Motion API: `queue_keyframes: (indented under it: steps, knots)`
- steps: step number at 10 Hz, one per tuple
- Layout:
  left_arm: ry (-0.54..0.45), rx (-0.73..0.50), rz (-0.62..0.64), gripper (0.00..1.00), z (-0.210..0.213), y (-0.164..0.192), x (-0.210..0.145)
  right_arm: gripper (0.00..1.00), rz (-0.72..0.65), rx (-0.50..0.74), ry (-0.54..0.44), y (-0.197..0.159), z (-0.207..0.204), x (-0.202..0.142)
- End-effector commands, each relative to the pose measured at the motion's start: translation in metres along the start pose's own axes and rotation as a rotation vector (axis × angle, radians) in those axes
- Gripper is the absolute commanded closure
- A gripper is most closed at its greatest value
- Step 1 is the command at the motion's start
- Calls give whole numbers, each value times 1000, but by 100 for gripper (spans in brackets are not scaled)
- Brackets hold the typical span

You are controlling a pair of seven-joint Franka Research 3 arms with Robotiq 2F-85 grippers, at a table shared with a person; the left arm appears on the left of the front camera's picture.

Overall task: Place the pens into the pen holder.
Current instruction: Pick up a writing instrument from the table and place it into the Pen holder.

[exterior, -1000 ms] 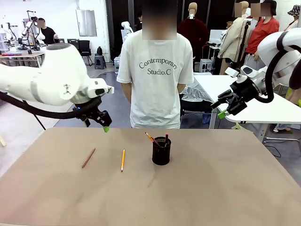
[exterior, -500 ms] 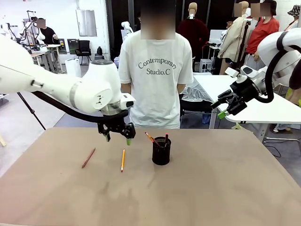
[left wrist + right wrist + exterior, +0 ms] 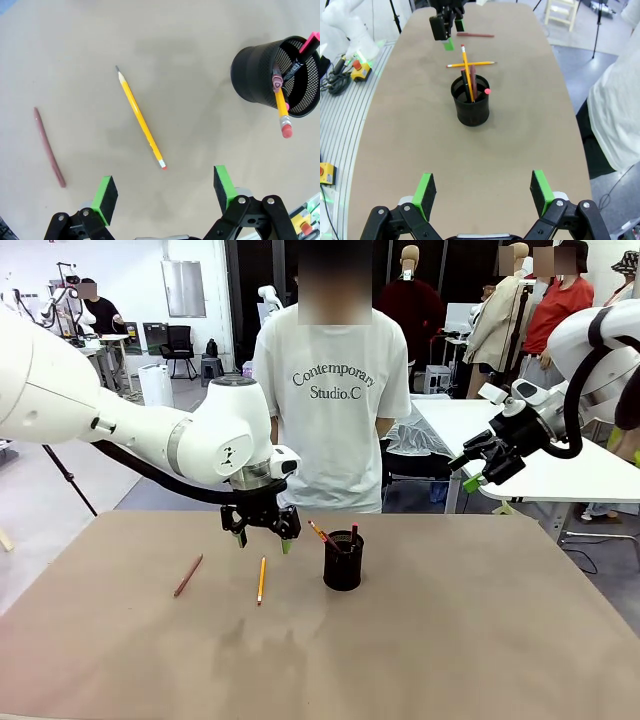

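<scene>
I hold the left gripper [image 3: 263, 541], jaws wide, over the yellow pencil [image 3: 140, 117] on the tabletop [image 3: 450, 640]; next, I reckon, lower and close.

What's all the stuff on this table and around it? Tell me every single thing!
table: one, brown, under everything.
yellow pen: one, yellow-orange, lying flat left of the pen holder.
reddish-brown pen: one, lying flat, farther left.
pen holder: one, black mesh cup, upright mid-table.
pens in the holder: a few, one yellow with a pink eraser, others dark or red, leaning inside.
person: one, white T-shirt, standing at the far side.
left gripper: black with green pads, open, above the yellow pen.
right gripper: black with green pads, open, raised at the right.
</scene>
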State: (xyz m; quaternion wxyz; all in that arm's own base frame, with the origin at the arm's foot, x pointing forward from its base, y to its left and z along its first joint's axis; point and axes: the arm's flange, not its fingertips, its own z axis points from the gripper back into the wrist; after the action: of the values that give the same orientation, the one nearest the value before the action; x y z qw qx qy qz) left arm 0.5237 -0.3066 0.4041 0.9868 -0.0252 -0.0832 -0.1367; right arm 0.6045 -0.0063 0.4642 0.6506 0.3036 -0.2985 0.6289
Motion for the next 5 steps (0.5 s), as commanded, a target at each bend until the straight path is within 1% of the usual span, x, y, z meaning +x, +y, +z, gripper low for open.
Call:
queue_keyframes:
  steps: [1, 2, 3, 4, 5]
  knots:
    - [-5, 13, -13, 0, 5, 4, -6, 0, 7, -6, 6, 0, 2, 2]
    - [0, 0, 0, 0, 0, 0, 0, 0, 7, -6, 6, 0, 2, 2]
    - [29, 27, 17, 0, -7, 3, 6, 0, 7, -6, 6, 0, 2, 2]
    - [36, -14, -7, 0, -19, 9, 14, 0, 7, -6, 6, 0, 2, 2]
    - [57, -19, 31, 0, -29, 14, 24, 0, 7, -6, 6, 0, 2, 2]
